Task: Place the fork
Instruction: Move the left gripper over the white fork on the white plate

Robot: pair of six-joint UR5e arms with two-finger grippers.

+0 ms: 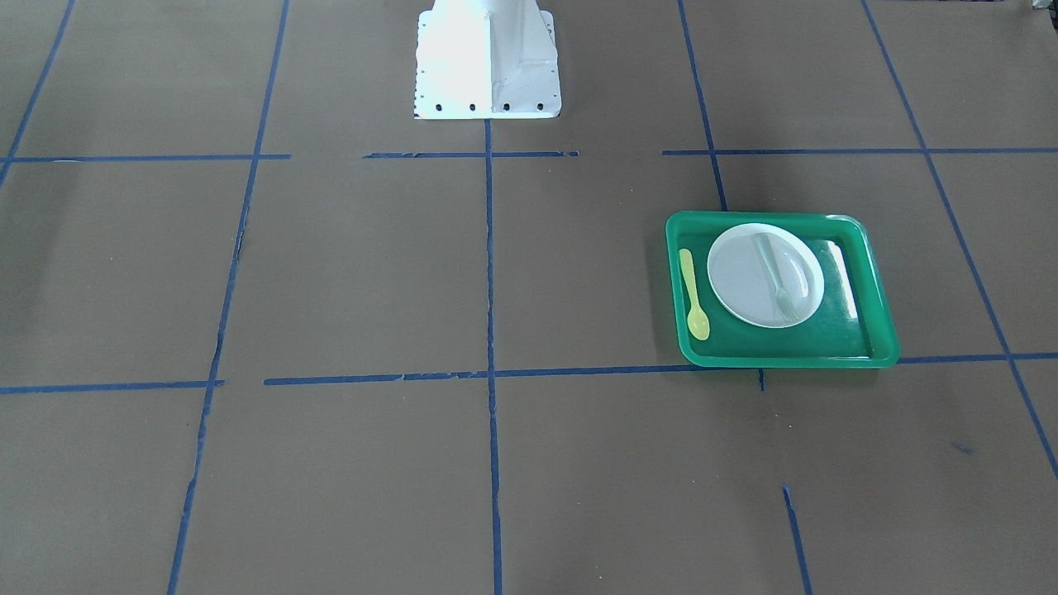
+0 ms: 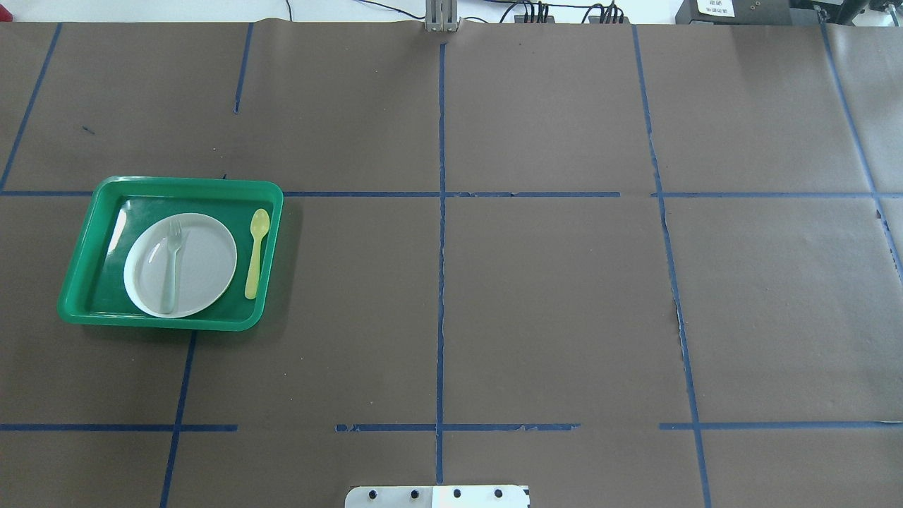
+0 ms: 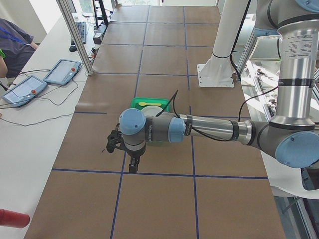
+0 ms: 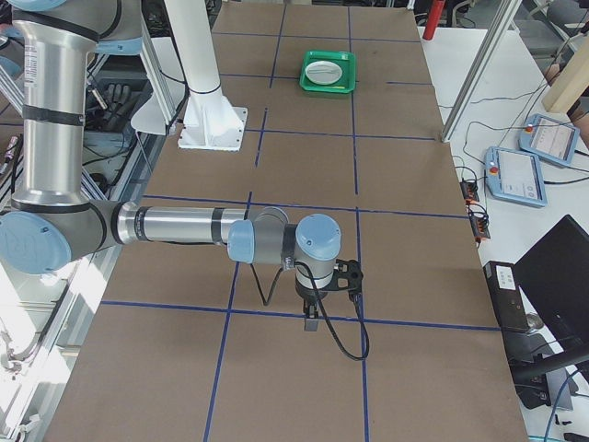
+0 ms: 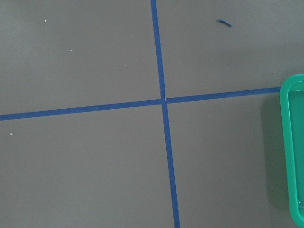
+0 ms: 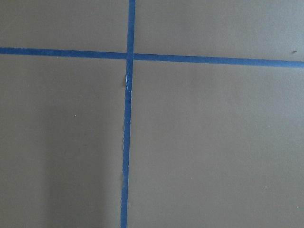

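The pale translucent fork (image 2: 171,264) lies on a white plate (image 2: 204,261) in a green tray (image 2: 176,181); it also shows in the front view (image 1: 775,277). A yellow spoon (image 2: 255,252) lies in the tray beside the plate. My left gripper (image 3: 133,167) shows only in the left side view. It hangs above the table short of the tray (image 3: 149,101), and I cannot tell if it is open. The left wrist view catches only the tray's rim (image 5: 290,156). My right gripper (image 4: 311,320) shows only in the right side view, far from the tray (image 4: 329,72); its state is unclear.
Brown paper with blue tape lines covers the table. The white robot base (image 1: 488,62) stands at the table's robot side. Tablets (image 3: 30,84) and cables lie on the side bench. A person (image 3: 12,45) sits at the far left.
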